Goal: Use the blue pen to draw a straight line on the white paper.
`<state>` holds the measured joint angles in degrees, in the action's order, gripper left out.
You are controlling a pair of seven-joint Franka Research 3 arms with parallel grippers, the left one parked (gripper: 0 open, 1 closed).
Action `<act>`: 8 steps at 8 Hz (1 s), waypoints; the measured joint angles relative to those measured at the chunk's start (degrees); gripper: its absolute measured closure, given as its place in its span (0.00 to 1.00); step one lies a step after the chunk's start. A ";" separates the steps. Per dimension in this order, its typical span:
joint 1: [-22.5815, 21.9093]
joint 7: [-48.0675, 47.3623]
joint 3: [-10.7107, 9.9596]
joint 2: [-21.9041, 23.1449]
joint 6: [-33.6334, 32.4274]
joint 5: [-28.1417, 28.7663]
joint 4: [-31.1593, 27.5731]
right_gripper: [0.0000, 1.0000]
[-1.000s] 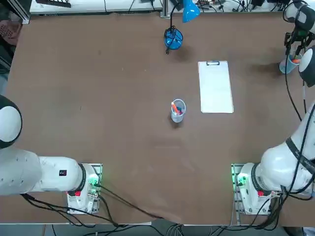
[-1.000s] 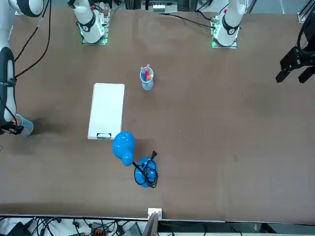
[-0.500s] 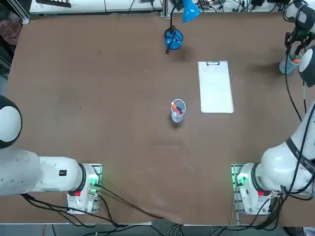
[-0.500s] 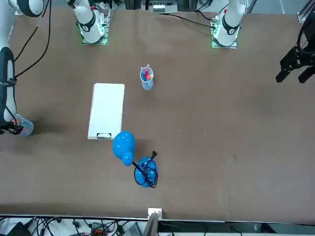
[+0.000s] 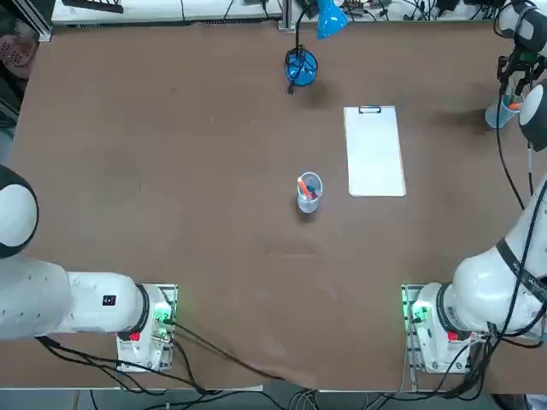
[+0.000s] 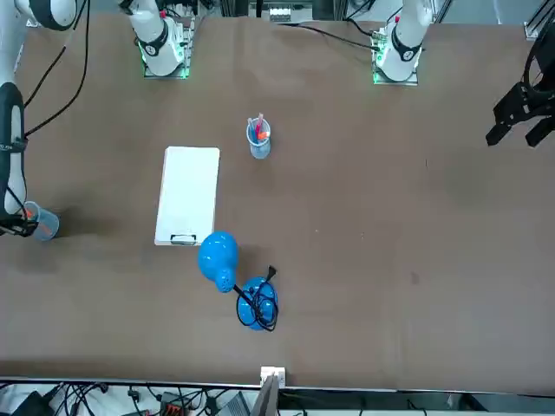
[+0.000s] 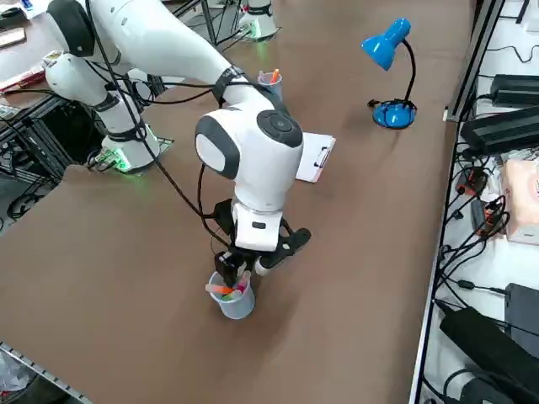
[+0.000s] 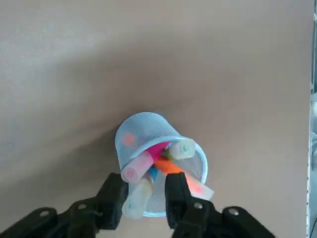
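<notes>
Brown table (image 5: 171,171), right gripper (image 8: 146,191) over mesh holder (image 8: 141,136)

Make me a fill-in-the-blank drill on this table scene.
1. The mesh cup at the open right claw holds several ___.
2. The white paper has its clip on the edge facing the blue desk ___.
3. The second cup stands beside the white ___.
Missing words: pens; lamp; paper.

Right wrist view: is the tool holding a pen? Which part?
Nothing yet. The right tool is open, its fingers either side of the pale pen near its top end.
</notes>
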<state>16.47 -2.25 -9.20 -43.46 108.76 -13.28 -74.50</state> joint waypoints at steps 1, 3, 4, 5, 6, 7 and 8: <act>0.00 0.00 0.00 0.00 -0.03 0.00 0.00 0.52; 0.00 -0.01 0.00 0.00 -0.05 0.00 0.00 0.58; -0.02 -0.02 0.00 0.00 -0.05 0.00 0.00 0.63; -0.11 -0.02 0.03 0.02 -0.05 0.01 0.06 0.70; -0.26 -0.02 0.04 0.09 -0.05 0.00 0.29 0.80; -0.30 -0.03 0.04 0.19 -0.04 0.00 0.51 0.80; -0.29 -0.02 0.04 0.52 -0.04 0.00 0.87 0.80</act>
<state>16.18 -2.27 -9.16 -42.94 108.72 -13.28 -73.62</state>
